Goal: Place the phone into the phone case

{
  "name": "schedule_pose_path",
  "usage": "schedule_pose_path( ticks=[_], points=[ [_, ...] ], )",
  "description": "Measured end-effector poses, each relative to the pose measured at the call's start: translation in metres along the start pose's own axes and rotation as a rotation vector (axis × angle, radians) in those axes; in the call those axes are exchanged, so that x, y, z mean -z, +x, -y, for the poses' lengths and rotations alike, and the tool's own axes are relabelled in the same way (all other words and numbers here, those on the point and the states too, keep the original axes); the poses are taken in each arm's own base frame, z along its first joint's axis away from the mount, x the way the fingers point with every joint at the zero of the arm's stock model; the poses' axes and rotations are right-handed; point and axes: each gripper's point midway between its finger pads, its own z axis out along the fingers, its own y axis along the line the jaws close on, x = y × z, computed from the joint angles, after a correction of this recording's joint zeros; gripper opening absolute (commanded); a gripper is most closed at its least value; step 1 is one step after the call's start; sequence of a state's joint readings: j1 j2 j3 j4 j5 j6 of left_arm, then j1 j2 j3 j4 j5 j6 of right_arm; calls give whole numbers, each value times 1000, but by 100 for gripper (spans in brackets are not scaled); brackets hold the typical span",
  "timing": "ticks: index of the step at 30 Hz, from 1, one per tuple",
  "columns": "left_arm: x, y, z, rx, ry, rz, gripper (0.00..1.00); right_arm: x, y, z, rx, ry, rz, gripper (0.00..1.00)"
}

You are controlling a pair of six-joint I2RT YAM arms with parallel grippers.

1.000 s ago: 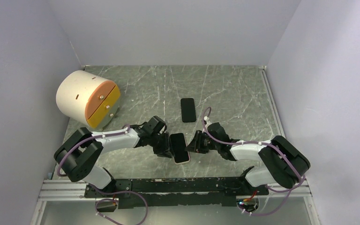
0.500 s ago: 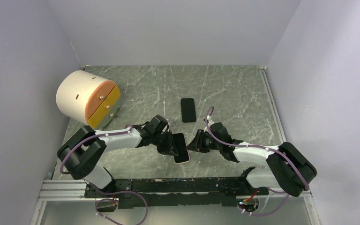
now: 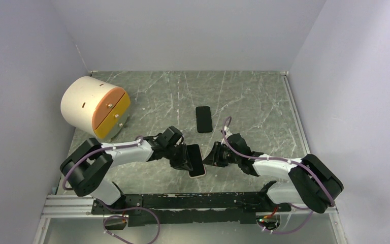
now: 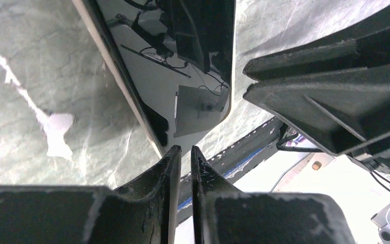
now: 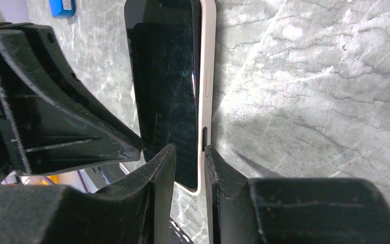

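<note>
A black phone (image 3: 194,156) lies in the pale beige phone case (image 3: 199,173) near the table's front, between my two grippers. In the right wrist view the case's pale rim (image 5: 206,91) runs along the right side and bottom corner of the phone's screen (image 5: 165,76). My right gripper (image 5: 186,150) is part open astride that rim, with one finger over the screen and one outside the case. It shows in the top view (image 3: 209,157) at the phone's right. My left gripper (image 4: 184,151) is nearly shut at the case's other long edge (image 4: 127,86), with a thin pale strip in its gap. It shows in the top view (image 3: 185,158).
A second black phone (image 3: 203,119) lies flat farther back at the centre. A white drum with an orange face (image 3: 95,105) stands at the back left. A small blue object (image 5: 63,7) lies beyond the phone in the right wrist view. The black base rail (image 3: 183,201) runs along the near edge.
My left gripper and the cased phone shifted slightly right and the right arm's elbow swung right. Over the last half second my left arm moved a little and the right stayed still.
</note>
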State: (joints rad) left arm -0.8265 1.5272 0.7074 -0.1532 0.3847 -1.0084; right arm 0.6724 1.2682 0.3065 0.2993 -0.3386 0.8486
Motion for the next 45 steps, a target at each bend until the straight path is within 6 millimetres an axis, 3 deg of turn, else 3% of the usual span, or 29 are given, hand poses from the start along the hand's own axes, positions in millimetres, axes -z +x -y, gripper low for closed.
schedule_pose_path(
  ticks=[10,13,16,22,27,31,36,38,45],
  points=[
    [27,-12,18,-10,-23,61,33,4,0,-2,20,6,-1,33],
    [37,-15,18,2,-27,77,37,5,1,-3,49,28,-11,23],
    [49,-24,18,20,-23,106,39,5,-1,-18,108,18,-15,14],
    [90,-56,18,77,28,231,42,1,4,-58,213,-66,-39,14],
    [121,-76,5,136,53,334,43,-15,20,-73,255,-81,-108,14],
    [122,-70,-3,150,41,320,44,-26,30,-76,266,-80,-152,15],
    [119,-64,-8,152,26,295,44,-40,40,-57,244,-28,-194,15],
    [119,-63,-8,145,27,292,44,-44,43,-57,223,-41,-205,15],
    [114,-62,-13,139,9,272,44,-46,48,-50,202,-15,-214,14]
  ],
)
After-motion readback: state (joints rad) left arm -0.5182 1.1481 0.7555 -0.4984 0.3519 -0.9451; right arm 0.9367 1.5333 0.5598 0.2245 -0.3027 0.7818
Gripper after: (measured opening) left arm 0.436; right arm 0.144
